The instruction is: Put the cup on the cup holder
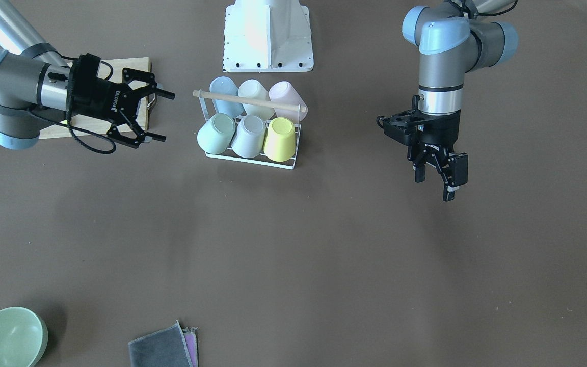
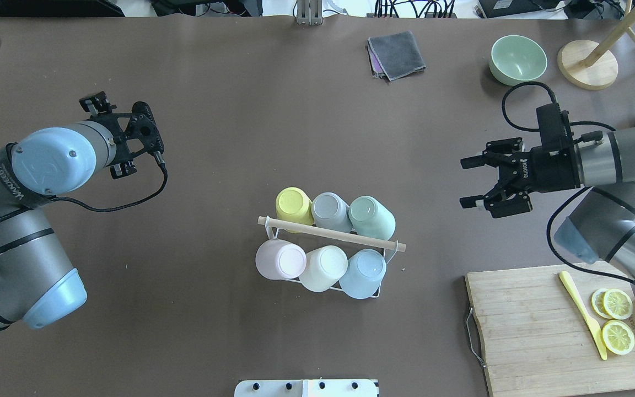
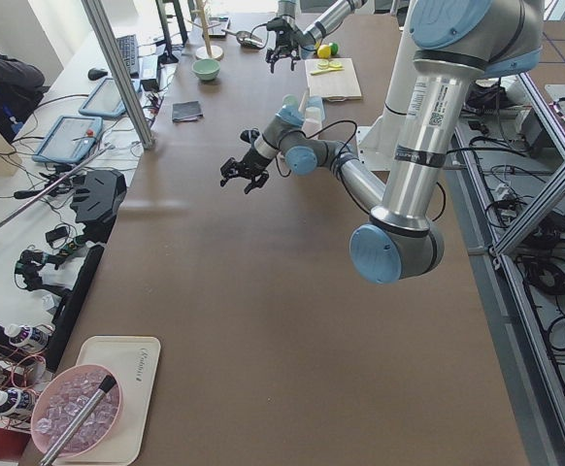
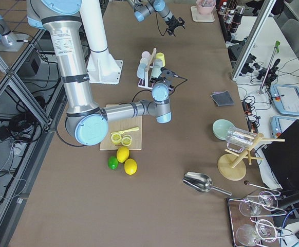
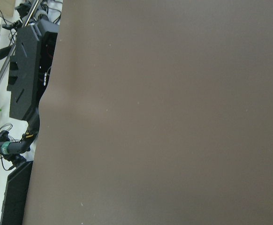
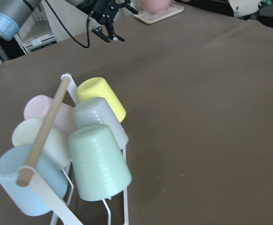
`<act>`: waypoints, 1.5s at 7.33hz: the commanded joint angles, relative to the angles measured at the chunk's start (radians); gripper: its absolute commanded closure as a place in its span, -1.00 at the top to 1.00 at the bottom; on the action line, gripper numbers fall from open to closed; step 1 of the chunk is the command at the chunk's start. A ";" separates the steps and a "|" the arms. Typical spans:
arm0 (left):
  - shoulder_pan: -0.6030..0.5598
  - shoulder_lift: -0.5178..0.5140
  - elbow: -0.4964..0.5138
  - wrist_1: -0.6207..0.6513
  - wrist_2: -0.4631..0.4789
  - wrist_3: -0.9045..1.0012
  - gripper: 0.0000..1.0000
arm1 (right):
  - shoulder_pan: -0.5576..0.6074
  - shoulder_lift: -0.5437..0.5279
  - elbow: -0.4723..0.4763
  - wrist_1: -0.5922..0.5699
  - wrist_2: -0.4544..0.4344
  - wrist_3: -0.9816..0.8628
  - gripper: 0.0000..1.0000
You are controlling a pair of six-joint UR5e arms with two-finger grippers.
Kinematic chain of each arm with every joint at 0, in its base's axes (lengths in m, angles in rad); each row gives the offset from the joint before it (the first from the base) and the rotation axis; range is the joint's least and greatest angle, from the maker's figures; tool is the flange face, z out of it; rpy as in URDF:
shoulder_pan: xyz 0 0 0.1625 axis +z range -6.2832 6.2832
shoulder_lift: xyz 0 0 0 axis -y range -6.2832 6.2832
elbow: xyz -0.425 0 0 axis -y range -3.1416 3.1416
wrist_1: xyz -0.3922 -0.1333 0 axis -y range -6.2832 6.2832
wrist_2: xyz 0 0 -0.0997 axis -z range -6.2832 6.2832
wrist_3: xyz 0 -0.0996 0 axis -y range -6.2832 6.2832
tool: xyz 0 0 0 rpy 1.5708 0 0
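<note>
Both pairs of jaws stand spread wide and grasp nothing. We see the right jaws at the end of the right arm (image 2: 615,160), lying level above the bench (image 2: 213,110) with their fingers aimed across it towards the middle. They are well apart from the cup holder (image 2: 331,234) and on the far side of the wooden cutting board (image 2: 532,325). The left jaws hang from the left arm (image 2: 53,160), turned down over bare brown bench, and are also well apart from the holder; the left wrist view shows only that bare surface and its edge.

The cup holder stands near the middle of the bench, between the two arms, with its wooden rod running across the top. We count six cups on it, all upside down on the prongs with their bases pointing up, three to a side. On the side away from the robot sit the yellow cup (image 2: 294,203), the grey cup (image 2: 329,210) and the green cup (image 2: 371,216). On the robot's side sit the pink cup (image 2: 280,259), the cream cup (image 2: 324,268) and the blue cup (image 2: 364,273). Neighbouring cups sit just beside each other.

On the cutting board lie a yellow knife (image 2: 582,314) and lemon slices (image 2: 618,320). A green bowl (image 2: 517,59) and a folded grey cloth (image 2: 397,54) rest near the far edge.
</note>
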 commanded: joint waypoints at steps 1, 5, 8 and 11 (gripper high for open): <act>-0.014 -0.007 0.004 0.057 -0.080 -0.109 0.97 | 0.130 -0.045 0.007 -0.279 0.051 -0.012 1.00; -0.237 -0.012 0.067 0.100 -0.572 -0.174 0.97 | 0.321 -0.235 0.018 -0.521 0.137 -0.055 1.00; -0.447 -0.036 0.064 0.307 -0.761 -0.174 0.97 | 0.479 -0.300 0.019 -0.838 0.107 -0.257 1.00; -0.642 -0.039 0.062 0.526 -0.888 -0.174 0.97 | 0.640 -0.242 0.049 -1.447 -0.038 -0.582 1.00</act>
